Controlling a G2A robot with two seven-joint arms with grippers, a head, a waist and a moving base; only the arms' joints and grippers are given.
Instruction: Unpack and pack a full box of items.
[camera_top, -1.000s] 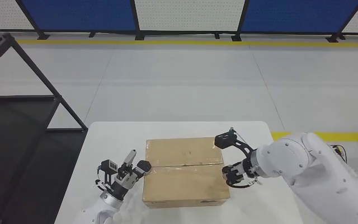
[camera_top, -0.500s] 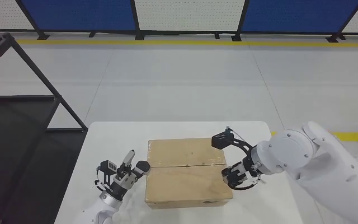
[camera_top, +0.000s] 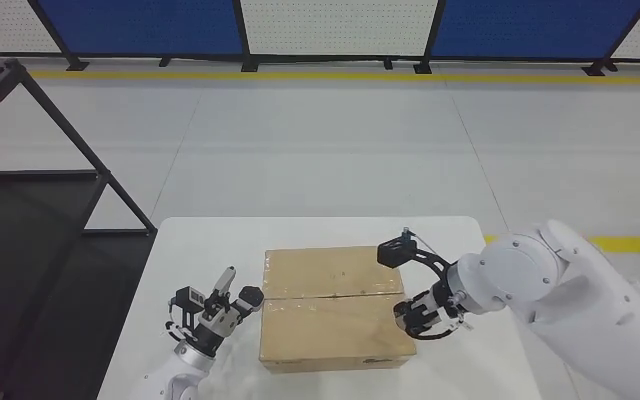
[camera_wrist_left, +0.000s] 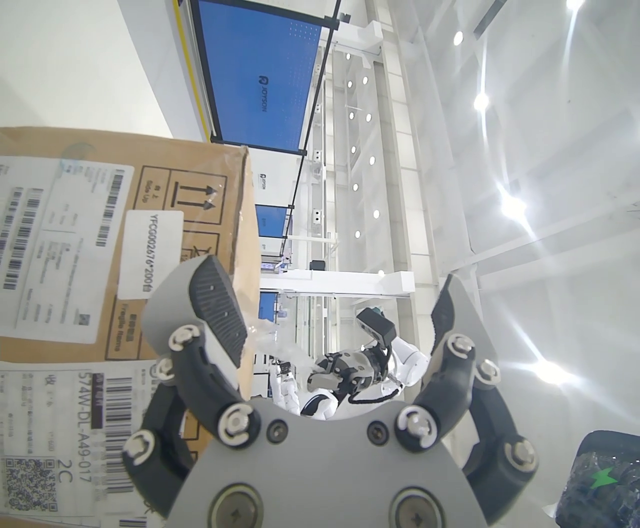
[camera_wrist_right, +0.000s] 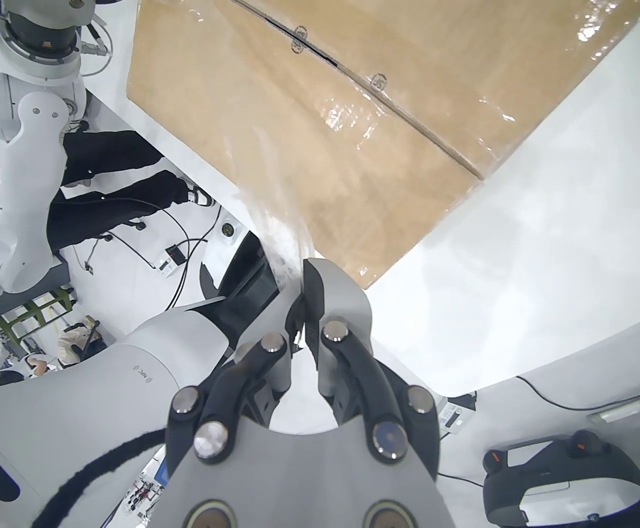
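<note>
Clear tape (camera_wrist_right: 282, 240) from the sealed box (camera_top: 333, 320) sits pinched between the closed right jaws, left jaws open; unsealing likely needs a steady pull.

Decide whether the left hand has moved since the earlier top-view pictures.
Yes. The left hand has shifted slightly toward the table's left edge, away from the box.
</note>
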